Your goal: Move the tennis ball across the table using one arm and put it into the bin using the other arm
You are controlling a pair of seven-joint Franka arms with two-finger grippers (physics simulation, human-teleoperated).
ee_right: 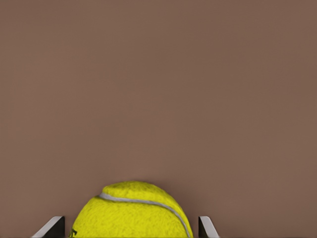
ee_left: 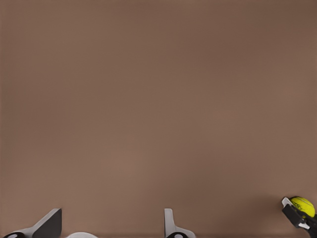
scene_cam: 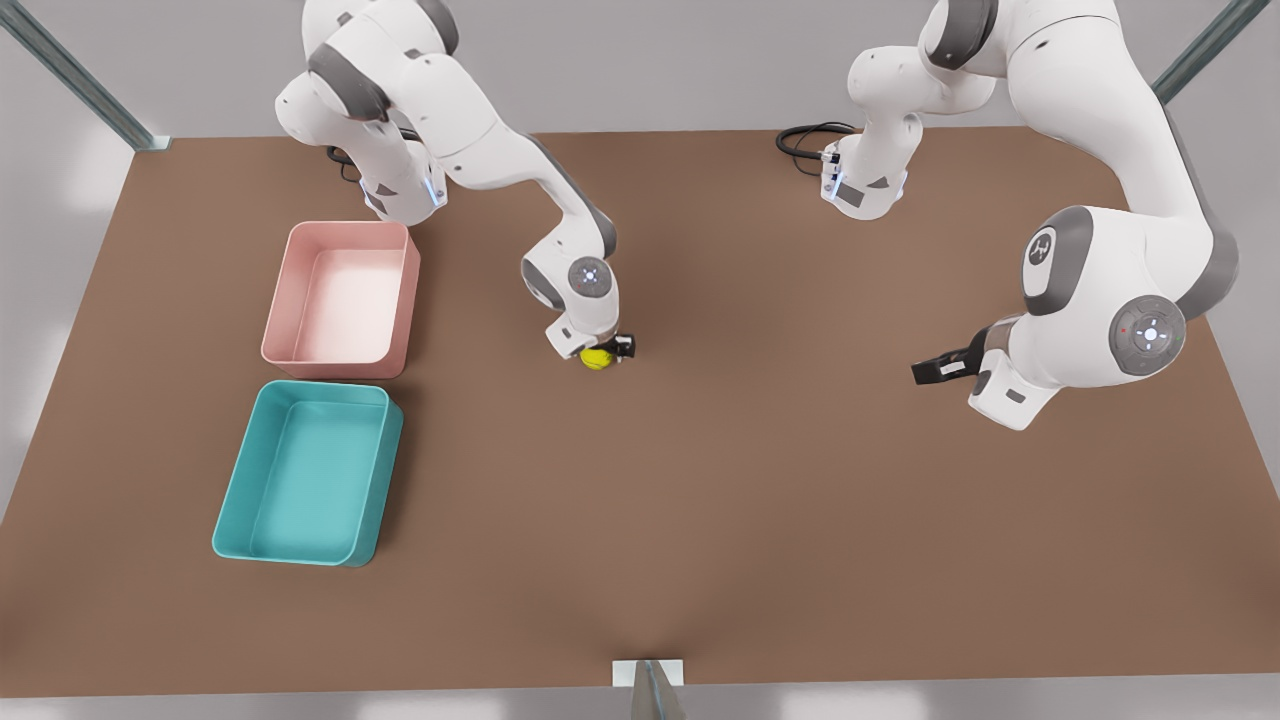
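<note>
Right gripper, frame center in the front view, is closed on the tennis ball, fingertips flanking it just above the table. Left gripper, right of frame, waits with fingers spread, holding nothing. Bin sits lower left, pink tray right above it. Lift before traversing and keep the grip centered; release low over teal, not pink.

The front view looks down steeply from beyond the table's near edge, covering both arms. The right wrist view sits close above the tennis ball, facing the tabletop. The left wrist view faces bare tabletop, catching that ball far off: 1 shared object.
</note>
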